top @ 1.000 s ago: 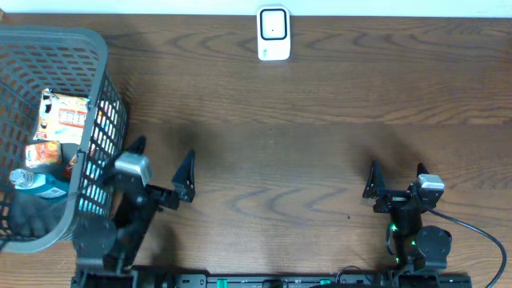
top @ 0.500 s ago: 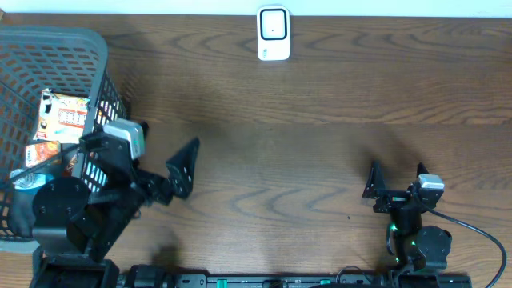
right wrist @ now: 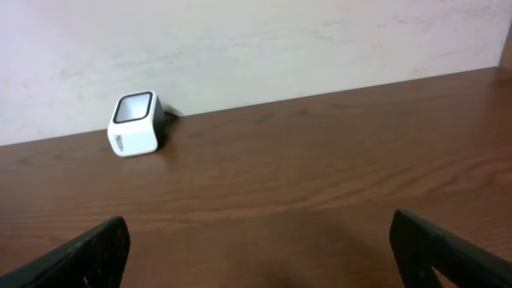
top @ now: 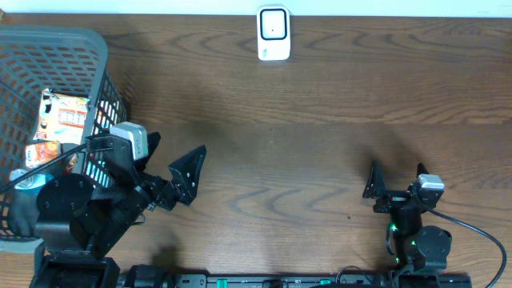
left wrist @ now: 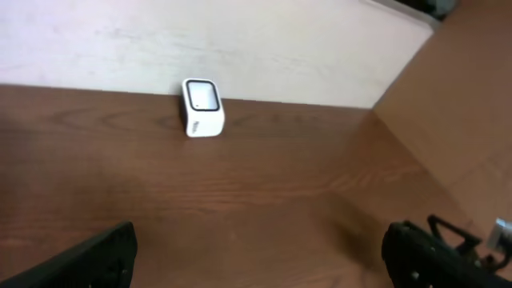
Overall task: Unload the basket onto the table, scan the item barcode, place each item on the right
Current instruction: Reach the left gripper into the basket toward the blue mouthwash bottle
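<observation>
Snack box (top: 66, 114) sits in the mesh basket (top: 102, 64), just left of the left gripper's (top: 170, 158) spread, empty jaws; right gripper (top: 397, 178) gapes too. Best lift it barcode outward, toward the scanner (top: 273, 34) far ahead.

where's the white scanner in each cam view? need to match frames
Overhead: scanner at top centre, at the table's far edge.
Left wrist: scanner upper left of centre, just in front of the wall.
Right wrist: scanner at the left, mid-height, just in front of the wall.
Shared landmark: the pale wall meeting the table's far edge.
</observation>
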`<state>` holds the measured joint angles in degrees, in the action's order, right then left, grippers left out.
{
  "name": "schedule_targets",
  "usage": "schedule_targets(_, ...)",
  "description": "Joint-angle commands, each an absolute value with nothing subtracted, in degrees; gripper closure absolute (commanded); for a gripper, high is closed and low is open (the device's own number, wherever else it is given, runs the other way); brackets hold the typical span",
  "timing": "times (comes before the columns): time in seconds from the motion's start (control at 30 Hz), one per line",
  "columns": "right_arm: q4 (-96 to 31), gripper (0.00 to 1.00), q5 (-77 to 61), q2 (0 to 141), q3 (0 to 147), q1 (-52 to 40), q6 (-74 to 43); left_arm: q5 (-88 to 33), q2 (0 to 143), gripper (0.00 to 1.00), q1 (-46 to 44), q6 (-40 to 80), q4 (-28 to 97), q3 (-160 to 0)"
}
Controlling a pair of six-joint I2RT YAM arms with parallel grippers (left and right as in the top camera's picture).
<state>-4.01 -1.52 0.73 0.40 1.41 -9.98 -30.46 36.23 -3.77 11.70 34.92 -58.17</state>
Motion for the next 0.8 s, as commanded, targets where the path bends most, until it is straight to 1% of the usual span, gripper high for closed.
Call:
schedule_targets(0.0,-4.19,0.01,-1.19,0.62,0.32,0.43,-9.32,-22.22,36.64,0.02,-3.66,18.22,34.68,-59.13)
schedule_targets(0.13,-4.19,0.01,-1.19,0.62,0.32,0.43,-9.32,-17.98,39.94,0.02,-3.66,18.83,35.59,-63.83)
schedule_targets(0.37,-4.19,0.01,-1.21,0.62,0.32,0.43,-9.32,7.94,54.83,0.02,-2.17,22.39,47.7,-84.33)
schedule_targets(0.43,-4.19,0.01,-1.21,0.6,0.32,0.43,-9.32,12.43,58.87,0.02,-0.32,24.45,51.33,-89.34)
schedule_targets(0.5,-4.19,0.01,-1.19,0.62,0.32,0.43,-9.32,14.83,63.37,0.02,2.98,27.42,55.53,-94.17)
schedule_targets(0.53,-4.19,0.01,-1.19,0.62,0.32,0.43,-9.32,14.87,66.39,0.02,6.39,30.89,58.57,-96.86)
schedule_targets(0.63,-4.19,0.01,-1.21,0.62,0.32,0.43,-9.34,14.61,70.17,0.02,13.34,39.42,62.65,-98.35)
schedule_targets(0.73,-4.19,0.01,-1.21,0.62,0.32,0.43,-9.32,14.26,74.24,0.02,22.68,51.0,70.41,-98.32)
schedule_targets(0.77,-4.19,0.01,-1.21,0.62,0.32,0.43,-9.32,13.98,74.98,0.02,24.32,52.77,72.01,-98.32)
